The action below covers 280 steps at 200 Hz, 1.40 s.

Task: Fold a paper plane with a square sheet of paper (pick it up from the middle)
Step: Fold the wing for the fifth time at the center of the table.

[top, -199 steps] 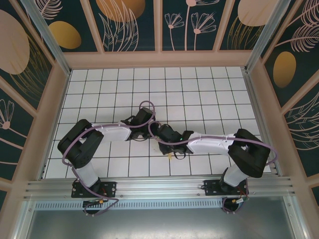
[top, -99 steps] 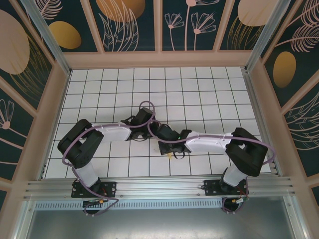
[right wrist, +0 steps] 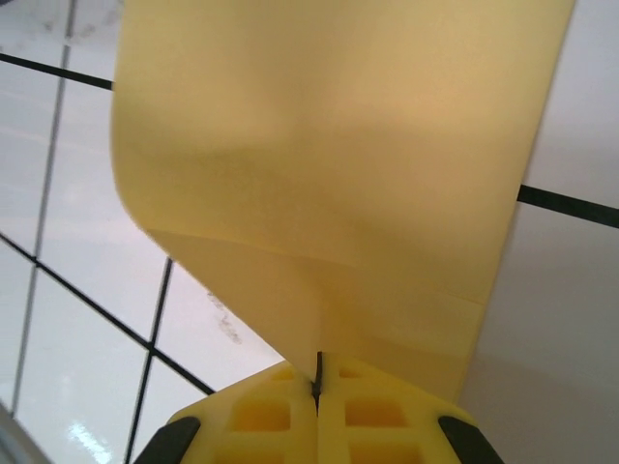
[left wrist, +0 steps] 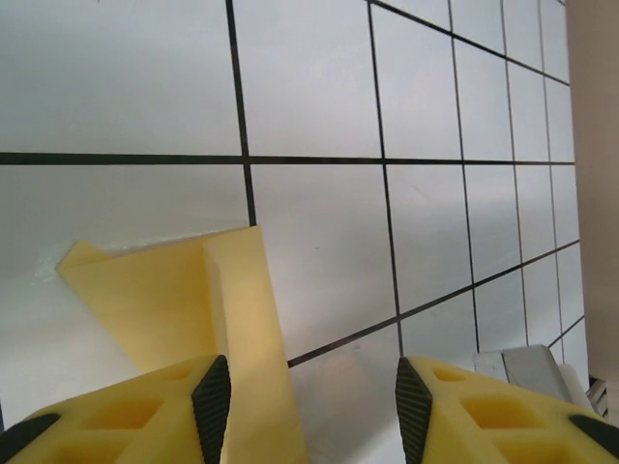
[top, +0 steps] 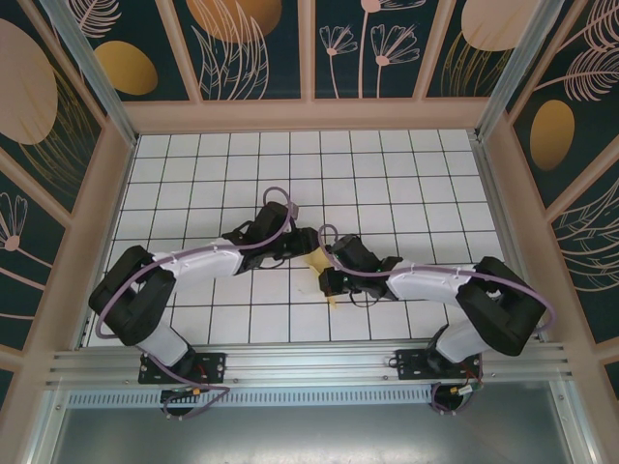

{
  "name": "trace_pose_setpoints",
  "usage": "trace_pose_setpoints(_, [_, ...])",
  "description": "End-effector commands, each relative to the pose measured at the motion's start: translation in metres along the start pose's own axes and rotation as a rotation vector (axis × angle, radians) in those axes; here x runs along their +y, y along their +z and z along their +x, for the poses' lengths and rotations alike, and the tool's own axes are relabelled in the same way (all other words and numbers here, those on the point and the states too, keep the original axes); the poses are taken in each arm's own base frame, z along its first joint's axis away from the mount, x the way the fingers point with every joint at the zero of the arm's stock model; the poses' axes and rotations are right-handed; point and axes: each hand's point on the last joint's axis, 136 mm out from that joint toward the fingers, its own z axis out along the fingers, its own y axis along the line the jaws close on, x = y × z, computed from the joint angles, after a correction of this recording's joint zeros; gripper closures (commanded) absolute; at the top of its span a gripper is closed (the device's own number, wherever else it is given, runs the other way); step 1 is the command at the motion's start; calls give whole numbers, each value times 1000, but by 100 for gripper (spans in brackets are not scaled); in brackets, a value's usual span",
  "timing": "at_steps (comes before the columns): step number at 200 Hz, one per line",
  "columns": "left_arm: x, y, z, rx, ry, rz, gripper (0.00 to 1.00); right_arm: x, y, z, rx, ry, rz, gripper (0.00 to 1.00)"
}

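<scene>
Seen from above: meets tip to tip over the middle of the grid table (top: 406, 184), nearer its near edge than its far edge, with the left gripper (top: 296, 242) reaching in from the left side and the right gripper (top: 325, 275) from the right side. Places the sheet of paper (top: 317, 259) between the two tips: pale yellow, folded, partly hidden under both wrists.

Right wrist view: clamps the sheet by a lower edge, with yellow fingers (right wrist: 387, 420) pressed flat together and no gap. Curves up and away from the closed jaws in two overlapping layers, with a soft crease line across the lower part.

Left wrist view: stands part open, with yellow fingers (left wrist: 126, 416) set a moderate gap apart and clamping nothing. Carries a folded upright flap of the sheet inside that gap, just beside the black pad of the left-hand finger; contact with the pad: cannot tell. Spreads beyond the fingertips as a flat, pointed panel against the white tiles, with one sharp crease along the flap. Resting on the table or held just above it: cannot tell
</scene>
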Motion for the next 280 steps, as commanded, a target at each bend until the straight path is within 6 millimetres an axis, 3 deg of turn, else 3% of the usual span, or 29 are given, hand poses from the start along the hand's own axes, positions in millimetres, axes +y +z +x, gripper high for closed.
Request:
trace_pose_setpoints(1, [3, -11, -2, -38, -4, 11, 47, 23, -13, -13, -49, 9, -165, 99])
trace_pose_setpoints(28, [2, -17, 3, -48, -12, 50, 48, 10, -15, -13, -57, 65, -190, 99])
trace_pose_setpoints(91, [-12, -9, 30, 70, -20, 206, 67, 0, -7, -8, -35, 113, -224, 99])
trace_pose_setpoints(175, [-19, 9, 44, 154, -48, 295, 67, -7, 4, -2, -1, 146, -249, 98])
trace_pose_setpoints(223, [-13, 21, 45, 161, -54, 286, 66, -11, 5, -2, 2, 155, -244, 98])
trace_pose_setpoints(227, [-5, 28, 50, 175, -63, 265, 66, -11, 5, -2, 2, 155, -244, 98])
trace_pose_setpoints(280, [15, 43, 53, 169, -55, 193, 67, -12, 3, 0, 5, 156, -228, 92])
